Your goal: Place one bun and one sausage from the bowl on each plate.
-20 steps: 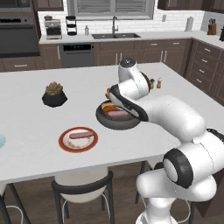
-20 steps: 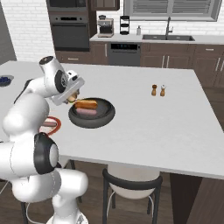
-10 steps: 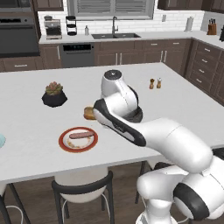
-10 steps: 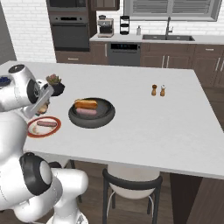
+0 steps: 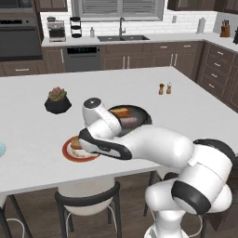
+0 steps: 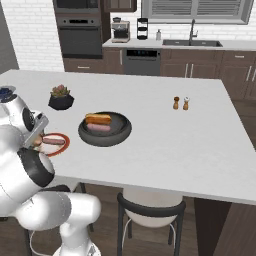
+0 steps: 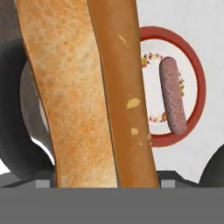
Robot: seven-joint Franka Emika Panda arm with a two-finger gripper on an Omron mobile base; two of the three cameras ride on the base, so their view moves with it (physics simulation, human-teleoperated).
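- The pale blue plate (image 5: 1, 149) shows as a sliver at the far left edge of the left base view, well apart from everything else on the white island counter (image 5: 195, 116).
- The black plant pot (image 5: 57, 103) stands further back on the counter, left of the bowl.
- The red-rimmed plate (image 5: 69, 154) lies near the front edge, left of the bowl; one sausage (image 7: 172, 100) lies on it, off to one side of its middle.
- The gripper (image 6: 36, 142) hangs over this plate, its jaws spread wide around a bun (image 7: 83, 96) held lengthwise between them. In the hand view the bun looms large in front of the plate; whether it touches the plate yet, I cannot tell.
- The dark bowl (image 6: 107, 137) sits just right of the red-rimmed plate, holding a second bun (image 6: 98, 119) with a second sausage (image 6: 99, 128) beside it.
- The salt and pepper shakers (image 6: 180, 103) stand together further right and back, well apart from the bowl.
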